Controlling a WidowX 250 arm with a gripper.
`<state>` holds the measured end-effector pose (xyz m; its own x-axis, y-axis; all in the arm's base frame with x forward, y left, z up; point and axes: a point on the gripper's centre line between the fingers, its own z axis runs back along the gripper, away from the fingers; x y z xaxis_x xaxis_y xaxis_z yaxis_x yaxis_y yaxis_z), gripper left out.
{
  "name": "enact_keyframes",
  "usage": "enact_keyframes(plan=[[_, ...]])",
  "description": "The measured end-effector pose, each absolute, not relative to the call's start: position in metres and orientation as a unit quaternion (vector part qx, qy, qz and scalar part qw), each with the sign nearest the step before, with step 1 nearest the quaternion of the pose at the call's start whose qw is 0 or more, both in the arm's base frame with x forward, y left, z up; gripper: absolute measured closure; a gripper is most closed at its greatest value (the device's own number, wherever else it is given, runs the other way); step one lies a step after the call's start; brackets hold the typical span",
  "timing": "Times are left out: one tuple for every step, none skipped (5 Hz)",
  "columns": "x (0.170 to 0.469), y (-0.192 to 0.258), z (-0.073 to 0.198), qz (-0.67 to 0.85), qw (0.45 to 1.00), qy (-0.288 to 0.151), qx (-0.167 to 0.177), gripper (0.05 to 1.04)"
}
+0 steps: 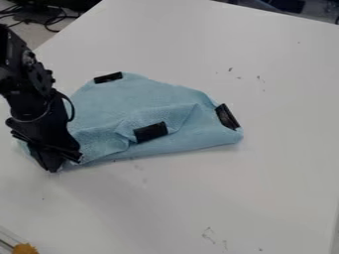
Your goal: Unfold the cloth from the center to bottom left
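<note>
The black gripper hangs at the left end of the light blue cloth, low over its lower left corner and covering part of it. Folded and wrinkled, the cloth lies across the left and middle of the table. Black patches mark its top edge, its right corner and its middle, where a raised fold runs. The cloth's lower edge slants slightly upward toward the right. Its far left part is hidden behind the gripper and arm.
Around the cloth spreads a white table with a few small dark marks. An orange-yellow object is at the bottom left corner. Dark cables lie beyond the table's upper left edge.
</note>
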<state>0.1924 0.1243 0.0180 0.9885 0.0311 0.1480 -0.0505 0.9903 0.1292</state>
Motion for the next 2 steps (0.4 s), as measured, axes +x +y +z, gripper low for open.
enact_keyframes(plan=[[0.178,0.123,0.025,-0.007,0.996,-0.063,0.066,1.028],[0.156,0.120,0.029,0.018,0.997,-0.041,0.068,1.028]])
